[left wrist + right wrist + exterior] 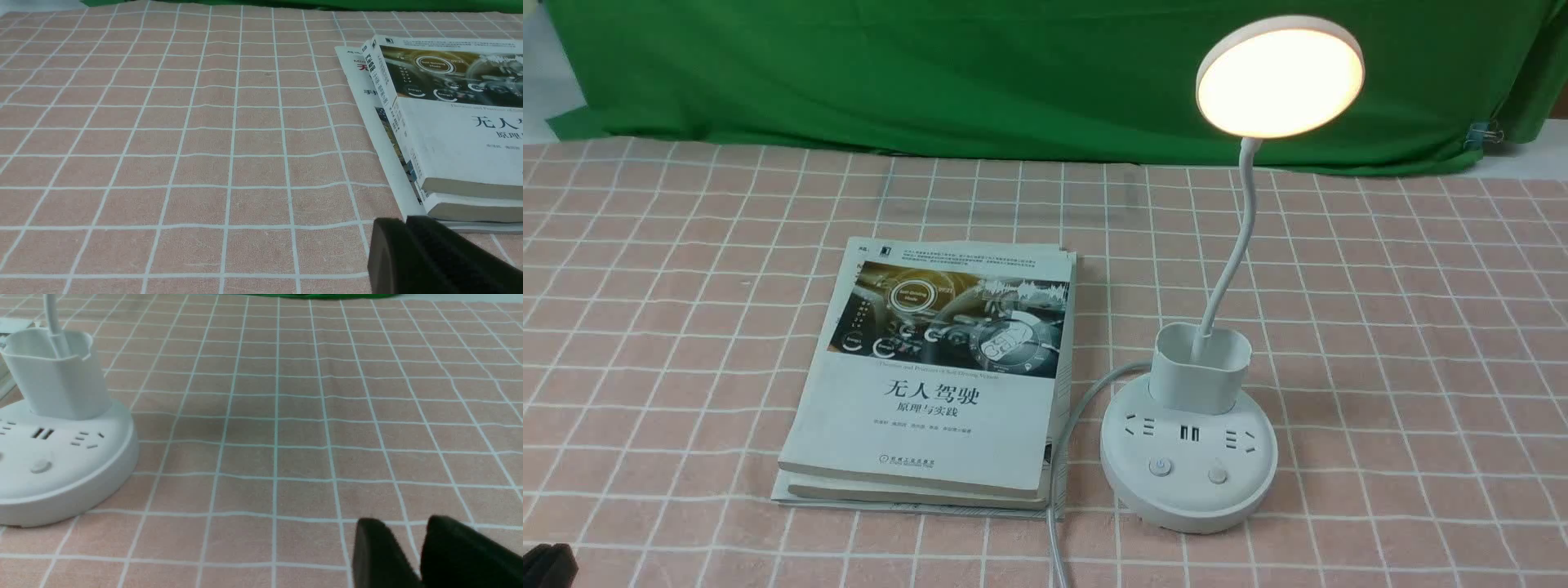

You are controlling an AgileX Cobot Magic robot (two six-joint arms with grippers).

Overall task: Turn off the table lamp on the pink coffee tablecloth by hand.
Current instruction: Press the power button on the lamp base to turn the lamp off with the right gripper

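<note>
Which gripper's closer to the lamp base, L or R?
Right. The right gripper hovers just to the right of the lamp base; the left gripper is far to its left, beyond the books.

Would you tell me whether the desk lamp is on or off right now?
On: the desk lamp's round head glows a bright, warm white against the green cloth behind it.
</note>
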